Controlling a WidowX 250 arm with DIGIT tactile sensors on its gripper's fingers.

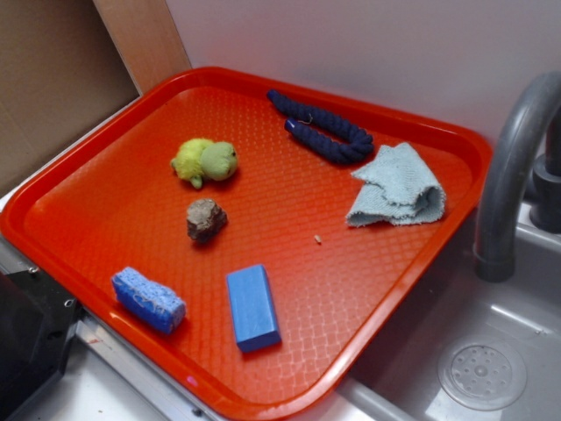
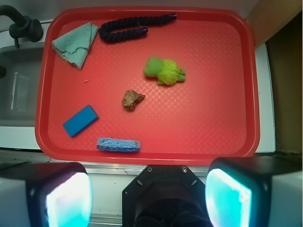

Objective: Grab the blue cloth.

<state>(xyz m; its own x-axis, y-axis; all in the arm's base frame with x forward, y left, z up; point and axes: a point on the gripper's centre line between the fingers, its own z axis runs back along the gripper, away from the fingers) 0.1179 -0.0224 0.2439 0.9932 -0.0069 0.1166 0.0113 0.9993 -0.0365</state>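
My gripper (image 2: 149, 189), fingers apart, empty; pale blue-grey frayed woven cloth (image 2: 75, 42) at eleven o'clock: soft, light; I'd pinch its raised fold.

Blue cloth (image 1: 399, 187): soft woven fabric, matt, frayed edges. Tray (image 1: 386, 289): red plastic, glossy, embossed diamond texture. Rope (image 1: 324, 128): dark braided fibre. Block (image 1: 252, 307): smooth blue plastic. Sponge (image 1: 148, 300): porous, rough. Stone (image 1: 206, 219): coarse, matt. Faucet (image 1: 508, 175): smooth grey plastic.
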